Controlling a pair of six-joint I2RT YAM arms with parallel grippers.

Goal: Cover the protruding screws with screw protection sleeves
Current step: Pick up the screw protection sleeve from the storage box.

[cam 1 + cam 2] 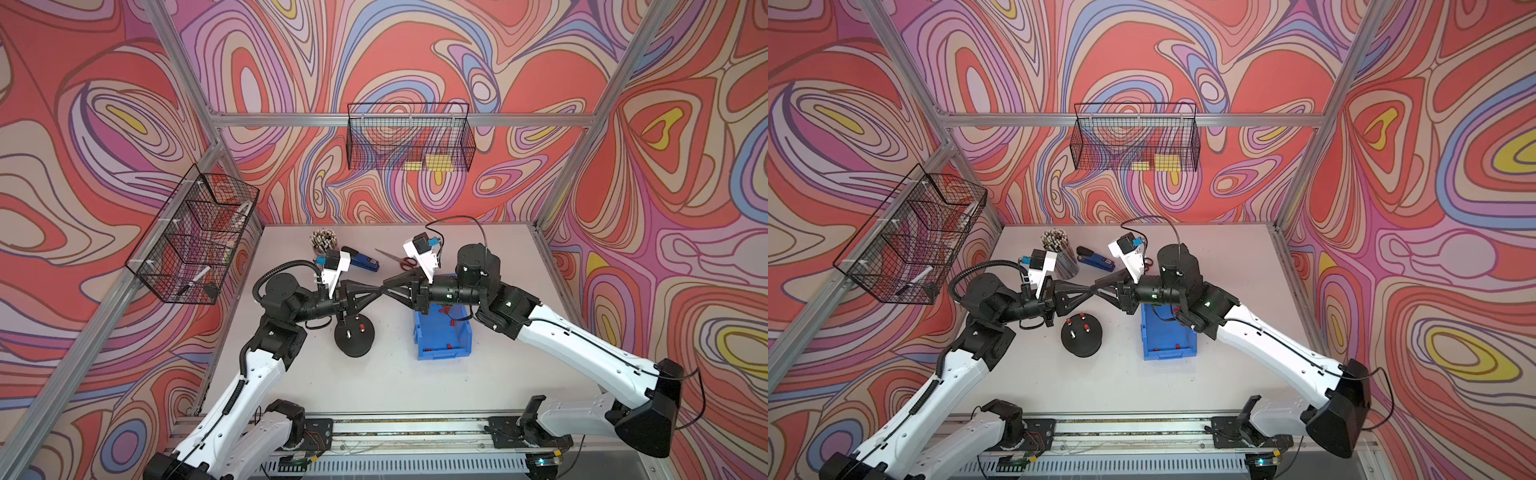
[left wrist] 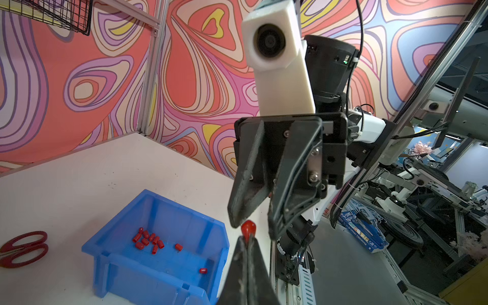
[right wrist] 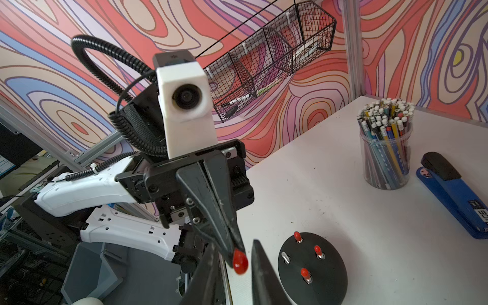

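Left gripper (image 3: pixel 236 249): fingers pressed together, pinching one red sleeve (image 3: pixel 240 262) at their very tips.
Right gripper (image 2: pixel 254 226): fingers (image 2: pixel 244 203) stood apart, one on each side of the sleeve. A gap showed on both sides, so as far as the wrist views told they did not touch it.
Sleeve axis: its long axis ran in line with the left fingers. The domed closed end pointed out of the tips toward the right gripper. The other end was hidden in the pinch, probably the open one.
Sleeve look: bright glossy red, short and bullet-shaped, with a rounded nose.
Sleeve place: in the air above the table (image 1: pixel 395 386), where the two grippers met tip to tip, over the stretch between base and bin.
Screws (image 3: pixel 285 257): four stood upright on the black round base (image 3: pixel 324 274). Three wore fitted sleeves (image 3: pixel 317 250), domed ends up. The fourth was bare and silvery.
Base: flat on the table, on the left arm's side, near the meeting point and apart from the bin.
Bin (image 2: pixel 158 266): blue and open-topped, on the table under the right arm's wrist in both top views.
Spare sleeves (image 2: pixel 148 240): a loose cluster on the bin floor, lying on their sides, with two strays apart from it.
Farther back: red-handled scissors (image 2: pixel 23 248), a clear cup of pencils (image 3: pixel 385 153) and a blue stapler (image 3: pixel 454 190), all on the table.
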